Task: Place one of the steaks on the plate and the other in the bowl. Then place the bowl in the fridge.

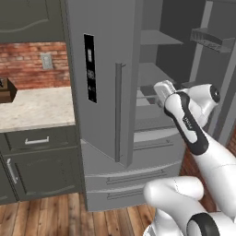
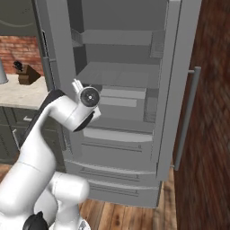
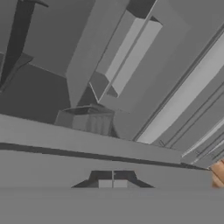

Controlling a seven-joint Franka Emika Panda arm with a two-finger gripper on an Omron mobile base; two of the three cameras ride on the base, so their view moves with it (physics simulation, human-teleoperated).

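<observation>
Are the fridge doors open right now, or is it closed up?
Open. Both upper doors of the fridge are swung outward, showing its grey shelves; the lower drawers look shut.

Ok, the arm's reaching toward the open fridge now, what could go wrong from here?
1. The pincer sits in front of the fridge, close to the open left door's edge. Pushing forward or down could jam or scrape it there.
2. The arm hangs between the open left door and right door. A wide swing on the way out could knock either one.
</observation>
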